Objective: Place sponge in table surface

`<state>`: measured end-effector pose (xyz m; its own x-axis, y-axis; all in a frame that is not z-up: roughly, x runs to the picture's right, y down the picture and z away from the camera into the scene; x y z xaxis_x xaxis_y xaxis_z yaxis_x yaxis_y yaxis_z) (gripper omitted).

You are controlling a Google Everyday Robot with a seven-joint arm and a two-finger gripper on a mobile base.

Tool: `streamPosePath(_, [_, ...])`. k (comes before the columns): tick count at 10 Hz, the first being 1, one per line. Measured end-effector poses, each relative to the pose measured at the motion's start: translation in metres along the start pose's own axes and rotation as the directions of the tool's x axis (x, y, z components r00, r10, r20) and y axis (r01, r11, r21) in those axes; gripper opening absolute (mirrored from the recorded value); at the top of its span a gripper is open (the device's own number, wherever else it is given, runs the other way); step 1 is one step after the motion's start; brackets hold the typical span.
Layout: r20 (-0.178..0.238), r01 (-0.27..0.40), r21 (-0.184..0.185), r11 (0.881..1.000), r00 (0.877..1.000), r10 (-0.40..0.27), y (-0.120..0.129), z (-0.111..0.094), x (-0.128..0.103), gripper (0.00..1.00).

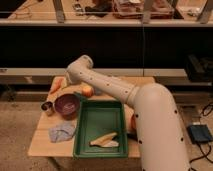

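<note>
The light tan table surface (44,142) fills the middle of the camera view. My white arm (107,87) reaches from the lower right across the table's back. Its rounded end (80,67) hangs over the back left, between an orange carrot-like piece (56,85) and an orange fruit (87,91). The gripper's tip shows just left of that end of the arm. No sponge shows; it is hidden or out of view.
A green tray (100,120) with pale yellow peel-like pieces (105,140) sits at the front centre. A purple bowl (66,105) and a small metal cup (47,106) stand at the left, with a blue-grey cloth (62,131) in front. Dark shelving runs behind the table.
</note>
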<state>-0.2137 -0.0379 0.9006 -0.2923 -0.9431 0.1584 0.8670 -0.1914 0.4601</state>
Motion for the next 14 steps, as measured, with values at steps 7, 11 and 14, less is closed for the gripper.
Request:
streamPosePath(7, [0.047,-0.011,-0.020,1.000,0.999,0.012,0.002,0.041,-0.019,0.67])
streamPosePath(11, [0.050,-0.039,-0.018,0.999,0.998,0.040,0.017,0.051,-0.030,0.67])
streamPosePath(14, [0.072,-0.047,-0.017,0.999,0.996,0.048,0.023,0.060,-0.039,0.67])
